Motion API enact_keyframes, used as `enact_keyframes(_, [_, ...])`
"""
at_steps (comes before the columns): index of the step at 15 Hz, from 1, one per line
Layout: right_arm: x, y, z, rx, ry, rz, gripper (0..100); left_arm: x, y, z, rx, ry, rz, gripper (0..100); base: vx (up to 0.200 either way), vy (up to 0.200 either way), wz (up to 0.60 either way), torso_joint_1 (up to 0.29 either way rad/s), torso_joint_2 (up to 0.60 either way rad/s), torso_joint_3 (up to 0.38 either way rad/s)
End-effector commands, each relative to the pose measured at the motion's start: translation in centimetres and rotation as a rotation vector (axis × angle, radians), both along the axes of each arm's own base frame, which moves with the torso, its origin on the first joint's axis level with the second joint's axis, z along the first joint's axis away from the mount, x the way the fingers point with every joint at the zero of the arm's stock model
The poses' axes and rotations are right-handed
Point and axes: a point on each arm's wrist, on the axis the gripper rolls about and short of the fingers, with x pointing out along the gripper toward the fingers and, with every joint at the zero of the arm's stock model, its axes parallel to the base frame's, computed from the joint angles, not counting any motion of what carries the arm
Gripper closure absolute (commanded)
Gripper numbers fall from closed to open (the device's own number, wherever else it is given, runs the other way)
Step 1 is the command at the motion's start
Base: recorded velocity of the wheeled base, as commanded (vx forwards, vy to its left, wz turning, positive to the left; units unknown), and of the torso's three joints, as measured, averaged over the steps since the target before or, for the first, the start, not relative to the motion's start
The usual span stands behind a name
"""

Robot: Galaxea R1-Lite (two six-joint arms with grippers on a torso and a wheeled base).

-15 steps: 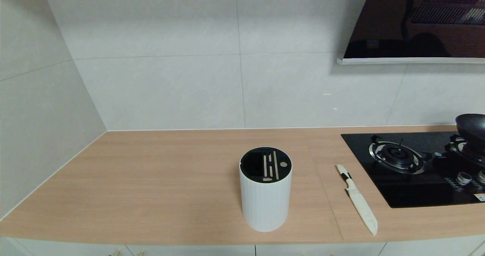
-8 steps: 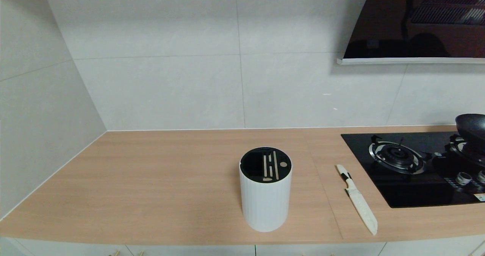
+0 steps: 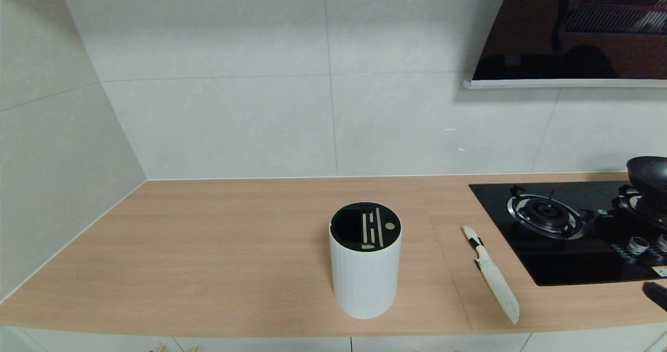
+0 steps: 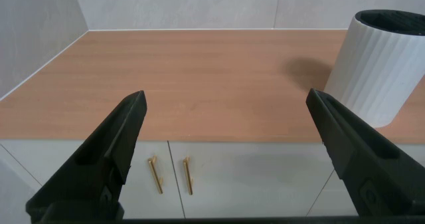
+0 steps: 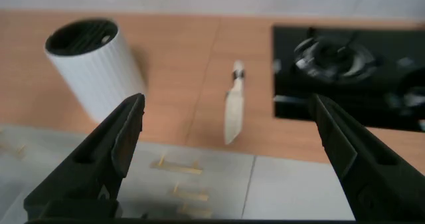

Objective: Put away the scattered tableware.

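Kitchen corner, grey tiled walls, wood tabletop (image 3: 208, 247). White ribbed holder (image 3: 366, 268) stands upright near the front edge, black slotted top, nothing in the slots that I can see. Knife (image 3: 491, 274) lies flat on the tabletop to the right of the holder, between it and the black hob (image 3: 563, 237), touching neither. Handle points toward the wall, blade tip toward the front edge, slightly angled to the right. Wok (image 3: 649, 172) sits on the far right burner, hood (image 3: 573, 28) above. Right tool (image 5: 228, 101) is open, fingers wide apart, holding nothing. It hangs off the tabletop's front edge, over the cabinet fronts, facing the wall. From its wrist camera the knife lines up between the two fingers but farther off, well apart from both, no contact. Holder sits beyond one finger, hob beyond the other. Dark shape at the head view's lower right edge, by the hob's front corner, right of the blade and clear of it; can't tell which part of the right arm. Left tool (image 4: 225, 96) is also open and holding nothing, in front of the tabletop edge above the brass cabinet handles (image 4: 156, 174), with the holder off beyond one finger.
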Motion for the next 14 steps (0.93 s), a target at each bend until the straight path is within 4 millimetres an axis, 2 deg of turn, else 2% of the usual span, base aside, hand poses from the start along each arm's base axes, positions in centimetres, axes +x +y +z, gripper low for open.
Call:
enact_keyframes(1, [6.4, 2.4, -1.2, -0.065, 0.156, 0.034, 0, 0.0, 0.0, 0.0, -0.001, 0.000, 0.000, 0, 0.000, 0.000, 0.00, 0.000, 0.00, 0.000])
enact_keyframes(5, [11.4, 4.0, -3.4, -0.087, 0.206, 0.027, 0, 0.0, 0.0, 0.0, -0.001, 0.000, 0.002, 0, 0.000, 0.000, 0.00, 0.000, 0.00, 0.000])
enact_keyframes(6, [12.1, 4.1, -3.8, -0.088, 0.211, 0.027, 0, 0.0, 0.0, 0.0, -0.001, 0.000, 0.002, 0, 0.000, 0.000, 0.00, 0.000, 0.00, 0.000])
enact_keyframes(8, [14.7, 4.8, -5.8, -0.100, 0.243, 0.026, 0, 0.0, 0.0, 0.0, -0.001, 0.000, 0.000, 0, 0.000, 0.000, 0.00, 0.000, 0.00, 0.000])
enact_keyframes(9, [14.7, 4.8, -5.8, -0.100, 0.243, 0.026, 0, 0.0, 0.0, 0.0, -0.001, 0.000, 0.000, 0, 0.000, 0.000, 0.00, 0.000, 0.00, 0.000])
enact_keyframes(10, [16.6, 5.1, -8.2, -0.111, 0.289, 0.014, 0, 0.0, 0.0, 0.0, -0.002, 0.000, 0.000, 0, 0.000, 0.000, 0.00, 0.000, 0.00, 0.000])
enact_keyframes(11, [17.7, 4.9, -9.6, -0.118, 0.318, -0.008, 0, 0.0, 0.0, 0.0, -0.002, 0.000, 0.002, 0, 0.000, 0.000, 0.00, 0.000, 0.00, 0.000])
enact_keyframes(14, [19.8, 4.4, -12.9, -0.132, 0.357, -0.059, 0, 0.0, 0.0, 0.0, -0.002, 0.000, 0.002, 0, 0.000, 0.000, 0.00, 0.000, 0.00, 0.000])
